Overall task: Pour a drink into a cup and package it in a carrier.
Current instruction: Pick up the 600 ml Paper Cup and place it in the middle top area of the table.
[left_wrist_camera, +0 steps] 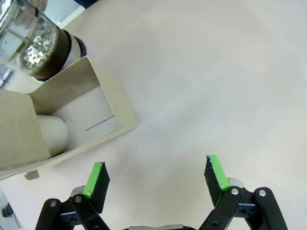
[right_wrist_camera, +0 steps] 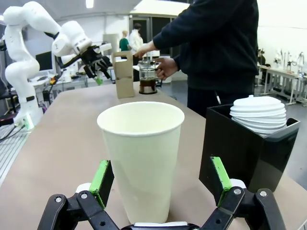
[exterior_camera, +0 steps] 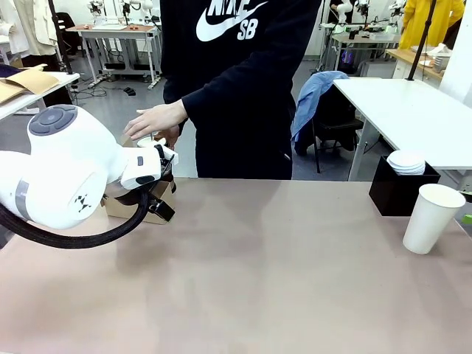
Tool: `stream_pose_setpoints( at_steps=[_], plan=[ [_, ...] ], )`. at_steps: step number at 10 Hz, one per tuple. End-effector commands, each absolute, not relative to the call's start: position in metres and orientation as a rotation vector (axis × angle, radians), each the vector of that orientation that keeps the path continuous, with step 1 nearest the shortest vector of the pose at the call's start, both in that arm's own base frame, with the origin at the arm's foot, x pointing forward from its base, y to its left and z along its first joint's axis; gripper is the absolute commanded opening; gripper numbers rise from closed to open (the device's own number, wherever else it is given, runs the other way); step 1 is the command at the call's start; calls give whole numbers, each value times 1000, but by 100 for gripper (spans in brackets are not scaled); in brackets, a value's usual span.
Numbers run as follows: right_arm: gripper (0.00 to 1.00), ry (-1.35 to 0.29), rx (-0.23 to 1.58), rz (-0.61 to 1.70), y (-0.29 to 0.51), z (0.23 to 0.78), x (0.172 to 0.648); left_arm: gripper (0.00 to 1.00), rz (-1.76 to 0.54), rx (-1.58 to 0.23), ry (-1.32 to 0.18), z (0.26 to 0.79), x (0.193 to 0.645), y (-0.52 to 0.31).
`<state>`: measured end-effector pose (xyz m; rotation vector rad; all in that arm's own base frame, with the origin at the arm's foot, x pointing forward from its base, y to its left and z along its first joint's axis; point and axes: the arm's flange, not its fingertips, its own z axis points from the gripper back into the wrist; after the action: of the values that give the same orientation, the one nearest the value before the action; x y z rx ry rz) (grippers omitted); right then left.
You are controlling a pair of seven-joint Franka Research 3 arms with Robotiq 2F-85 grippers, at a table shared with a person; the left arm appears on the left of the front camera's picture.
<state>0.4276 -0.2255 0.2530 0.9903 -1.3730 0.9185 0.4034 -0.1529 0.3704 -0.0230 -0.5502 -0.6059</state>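
Two pincers stand open. Our right pincer (right_wrist_camera: 160, 172) is still short of the cup (right_wrist_camera: 141, 153), its pads lined up with it but not yet around it, spread wider than it. The cup is tall, plain white paper, unlidded and upright on the counter (right_wrist_camera: 62, 139); we judge it not yet filled. Just beside it a black box (right_wrist_camera: 240, 153) holds loose lids (right_wrist_camera: 259, 112). Our left pincer (left_wrist_camera: 156, 165) hovers empty, the carrier (left_wrist_camera: 67, 81) ahead to one side with a white cup-like shape in one compartment. Beyond that the drink (left_wrist_camera: 48, 57), dark brown, sits in its glass jug (right_wrist_camera: 147, 76), a person's hand (right_wrist_camera: 165, 67) at the handle. Pouring and packaging look left to do.
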Motion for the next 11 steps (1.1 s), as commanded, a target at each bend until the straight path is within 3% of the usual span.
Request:
stream_pose_setpoints(
  at_steps=[1, 11],
  plan=[
    [100, -1348, 996, 933, -219, 250, 431, 100, -605, -25, -550, 370, 404, -152],
    [100, -1259, 1062, 972, -175, 232, 453, 100, -605, -25, -550, 370, 404, -152]
  ],
)
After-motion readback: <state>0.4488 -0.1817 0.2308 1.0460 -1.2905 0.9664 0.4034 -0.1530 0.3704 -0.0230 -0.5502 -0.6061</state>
